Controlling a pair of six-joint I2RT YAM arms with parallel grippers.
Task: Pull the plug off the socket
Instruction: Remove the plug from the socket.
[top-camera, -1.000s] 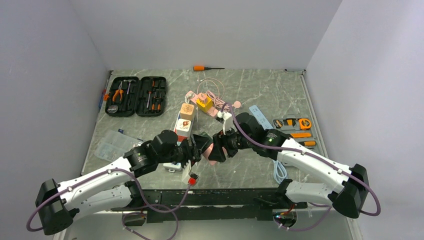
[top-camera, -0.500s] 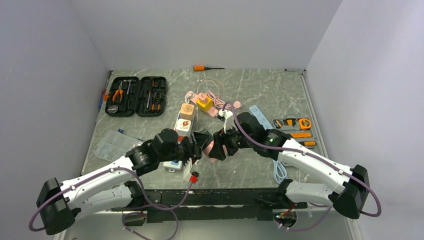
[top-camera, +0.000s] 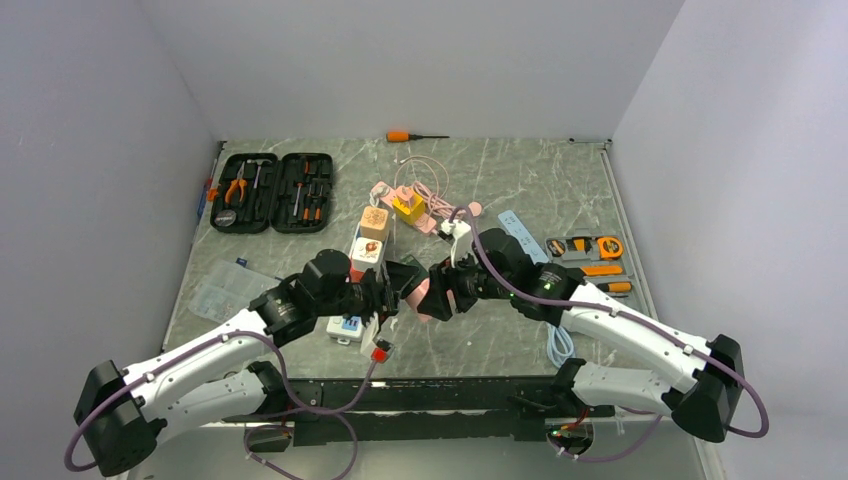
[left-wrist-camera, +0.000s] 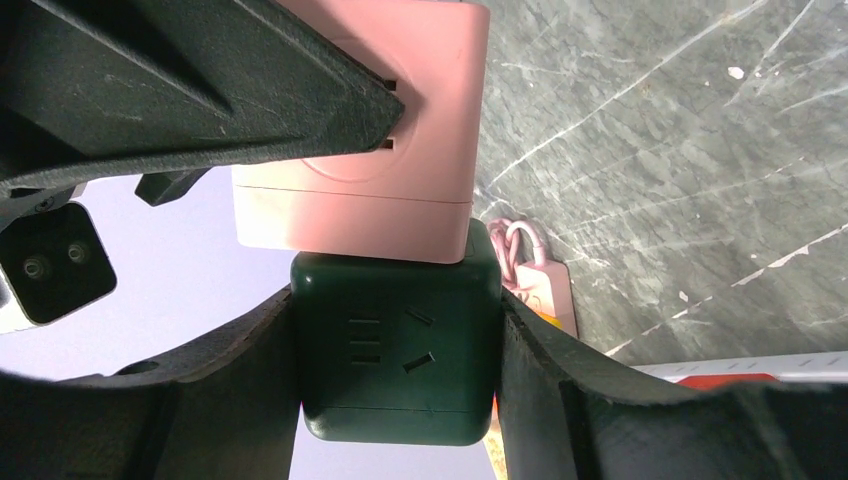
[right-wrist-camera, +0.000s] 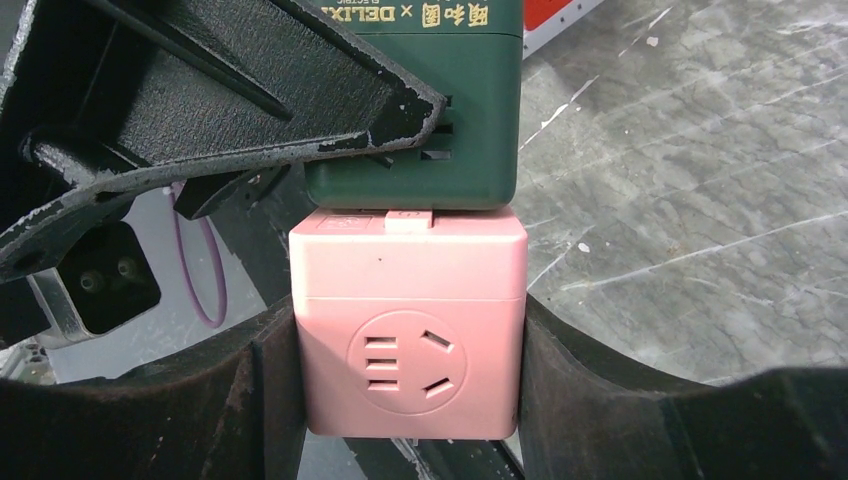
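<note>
Green cube within left pincer

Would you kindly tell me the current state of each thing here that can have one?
green cube: joined to pink cube, not yet pulled apart.
left gripper: shut on green cube.
right gripper: shut on pink cube.
tool case: open, lying flat.

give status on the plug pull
Left gripper shut on dark green plastic cube. Right gripper shut on pink plastic cube. Cubes not yet apart. Nothing blocking.
</note>
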